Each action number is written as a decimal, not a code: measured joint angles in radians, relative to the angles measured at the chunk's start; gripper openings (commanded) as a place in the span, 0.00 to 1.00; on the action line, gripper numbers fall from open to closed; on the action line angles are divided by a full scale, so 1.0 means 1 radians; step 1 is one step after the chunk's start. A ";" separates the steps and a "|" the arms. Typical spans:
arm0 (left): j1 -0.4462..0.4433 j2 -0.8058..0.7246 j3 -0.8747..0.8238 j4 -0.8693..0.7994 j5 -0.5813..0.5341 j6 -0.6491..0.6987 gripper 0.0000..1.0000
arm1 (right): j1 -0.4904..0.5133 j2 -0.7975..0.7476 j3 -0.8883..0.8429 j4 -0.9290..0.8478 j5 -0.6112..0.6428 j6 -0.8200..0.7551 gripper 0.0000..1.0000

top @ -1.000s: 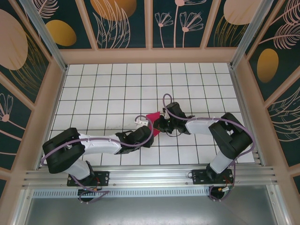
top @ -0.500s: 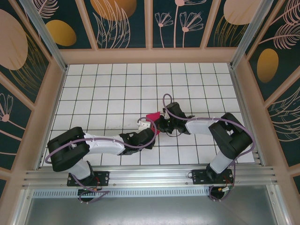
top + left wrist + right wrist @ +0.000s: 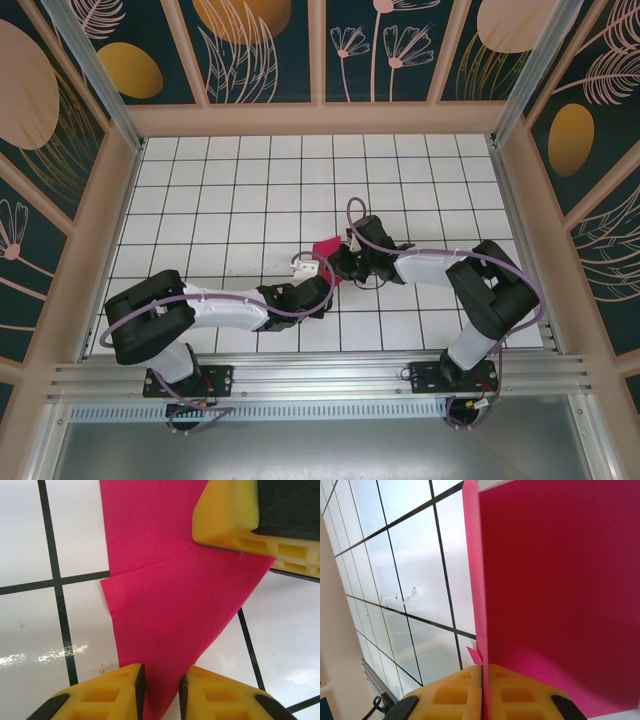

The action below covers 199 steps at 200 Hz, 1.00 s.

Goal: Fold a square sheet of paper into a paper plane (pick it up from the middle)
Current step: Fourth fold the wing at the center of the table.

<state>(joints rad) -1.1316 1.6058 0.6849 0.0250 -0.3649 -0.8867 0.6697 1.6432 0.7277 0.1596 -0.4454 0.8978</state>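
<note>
The right fingers (image 3: pixel 490 682) are pinched shut on the edge of the magenta paper (image 3: pixel 545 595), which stands up from between them as a folded sheet. The left fingers (image 3: pixel 136 687) stand narrowly apart with the paper's pointed tip between them; whether they grip it I cannot tell. Beyond that tip, one right finger sits at the paper's far edge, over the tiled worktop (image 3: pixel 30 630).

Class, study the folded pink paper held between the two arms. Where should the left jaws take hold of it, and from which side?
Probably its narrow pointed corner, coming tip-first from the end opposite the right jaws, which pinch the far edge. The folded pink paper tapers to a point that sits between the open left jaws, their pads facing its side edges.
</note>
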 measured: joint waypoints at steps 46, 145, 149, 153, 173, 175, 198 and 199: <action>0.000 0.007 0.002 -0.001 -0.009 -0.003 0.19 | 0.000 0.000 0.001 -0.007 0.000 0.000 0.11; 0.000 -0.019 -0.047 0.012 -0.036 -0.048 0.00 | 0.000 -0.055 0.009 -0.065 0.000 -0.066 0.38; 0.000 -0.024 -0.054 0.016 -0.037 -0.050 0.00 | 0.000 -0.065 0.009 -0.070 0.001 -0.071 0.39; 0.000 -0.031 -0.061 0.020 -0.038 -0.051 0.00 | 0.000 -0.074 0.009 -0.074 0.000 -0.078 0.40; 0.000 -0.069 -0.103 0.037 -0.045 -0.062 0.01 | -0.002 -0.128 0.010 -0.099 0.007 -0.108 0.41; 0.000 -0.076 -0.109 0.039 -0.045 -0.062 0.01 | -0.003 -0.135 0.010 -0.101 0.008 -0.109 0.41; 0.000 -0.150 -0.175 0.066 -0.058 -0.074 0.01 | -0.028 -0.206 0.007 -0.111 0.008 -0.134 0.42; 0.000 -0.152 -0.177 0.066 -0.058 -0.074 0.01 | -0.030 -0.211 0.006 -0.111 0.008 -0.135 0.42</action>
<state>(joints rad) -1.1316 1.4536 0.5076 0.0914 -0.4232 -0.9607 0.6395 1.4322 0.7338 0.0483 -0.4377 0.7631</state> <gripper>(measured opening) 0.067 0.417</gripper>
